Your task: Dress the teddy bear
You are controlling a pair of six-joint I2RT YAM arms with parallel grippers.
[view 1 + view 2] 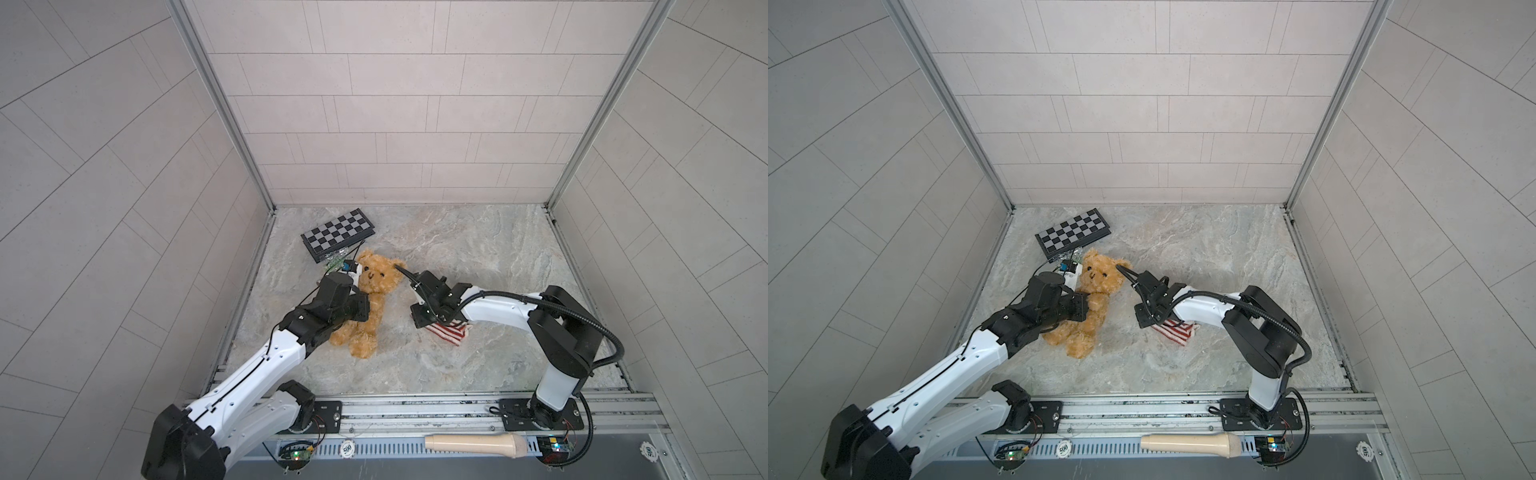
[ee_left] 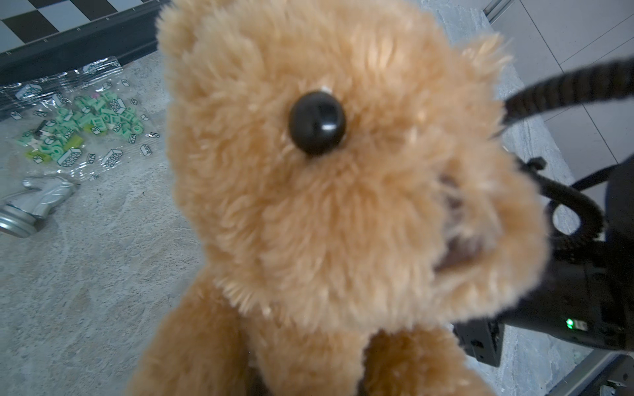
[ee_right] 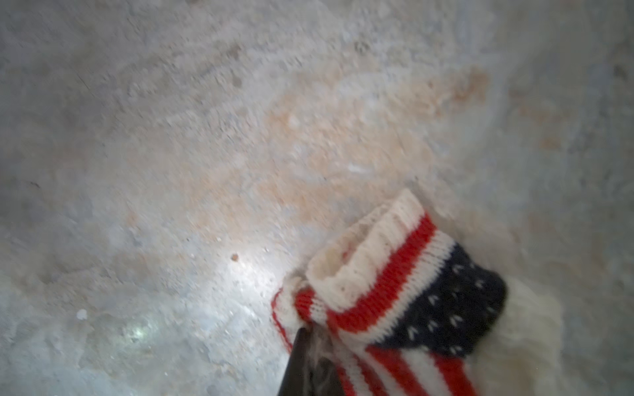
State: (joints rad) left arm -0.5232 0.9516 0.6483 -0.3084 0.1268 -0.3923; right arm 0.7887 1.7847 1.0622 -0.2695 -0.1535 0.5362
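The teddy bear (image 1: pixel 380 278) lay face up on the marbled worktop (image 1: pixel 478 257), left of centre. Its head pointed toward the folded chessboard (image 1: pixel 338 232) at the rear and its legs toward the front rail.

The left end effector (image 1: pixel 363 309) was pressed into the fur at the bear's chest, on the side nearer the left wall. Its jaws were buried in the plush in both top views, and the bear's face (image 2: pixel 343 205) filled the left wrist view. I could not tell how far apart the jaws stood or whether they gripped.

The right end effector (image 1: pixel 398 268) stood with its thin jaws closed tight into a point, right at the knit sweater. I could not make out whether any fabric was pinched.

The knit sweater (image 1: pixel 451 332) had red and white stripes, a navy patch with white flecks and cream cuffs (image 3: pixel 411 291). It lay crumpled under the right forearm, apart from the bear.

A clear bag of green toy bricks (image 2: pixel 85 127) and a silver chess knight (image 2: pixel 37 202) lay near the chessboard, beside the bear's head.
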